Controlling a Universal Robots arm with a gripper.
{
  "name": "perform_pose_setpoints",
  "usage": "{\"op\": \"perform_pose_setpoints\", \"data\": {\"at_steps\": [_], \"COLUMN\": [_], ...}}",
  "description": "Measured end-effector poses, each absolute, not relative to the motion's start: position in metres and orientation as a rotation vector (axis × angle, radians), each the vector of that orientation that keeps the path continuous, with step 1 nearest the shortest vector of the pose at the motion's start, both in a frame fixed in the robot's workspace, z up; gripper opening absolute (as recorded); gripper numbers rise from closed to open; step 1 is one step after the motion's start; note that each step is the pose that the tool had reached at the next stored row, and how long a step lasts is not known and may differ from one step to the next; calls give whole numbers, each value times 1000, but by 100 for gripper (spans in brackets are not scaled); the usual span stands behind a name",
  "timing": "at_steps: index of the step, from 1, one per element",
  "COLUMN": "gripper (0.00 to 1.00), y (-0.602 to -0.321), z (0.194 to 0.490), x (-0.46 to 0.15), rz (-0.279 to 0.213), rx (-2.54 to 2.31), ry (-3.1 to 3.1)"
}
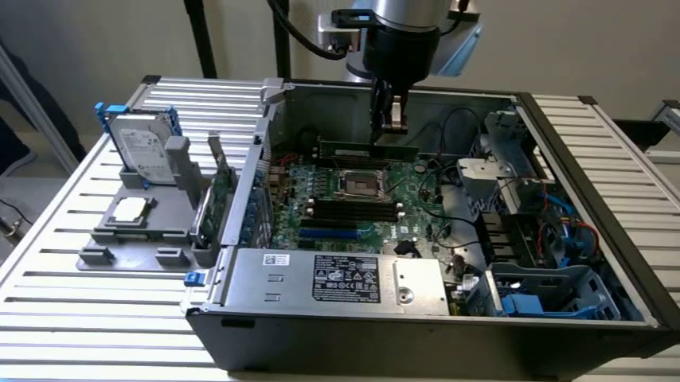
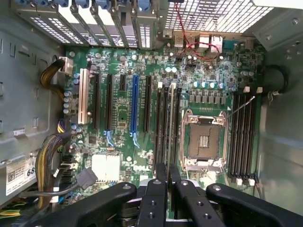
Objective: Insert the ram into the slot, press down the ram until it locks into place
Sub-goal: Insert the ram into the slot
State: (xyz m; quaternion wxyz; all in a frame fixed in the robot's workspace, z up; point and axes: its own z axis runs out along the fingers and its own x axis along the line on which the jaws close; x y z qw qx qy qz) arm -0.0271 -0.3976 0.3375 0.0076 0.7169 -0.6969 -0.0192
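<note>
1 ram pinched in gripper, over mobo.

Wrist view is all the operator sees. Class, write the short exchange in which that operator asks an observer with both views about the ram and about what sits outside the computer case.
Operator: How does the ram sit in the gripper?
Observer: The gripper is shut on the ram nearer the stick's end on the exterior view's right, and the stick lies level above the board.
Operator: What is outside the case?
Observer: On the exterior view's left, a grey holder on the slatted table carries a hard drive.
</note>
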Motion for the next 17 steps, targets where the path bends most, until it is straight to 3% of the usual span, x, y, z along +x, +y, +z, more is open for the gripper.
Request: {"op": "perform_pose_setpoints", "data": {"at_steps": [17], "gripper": [14], "y": [-398], "z": [307], "x": [-29], "rz": [-60], "rx": [2259], "ry": [-2160]}}
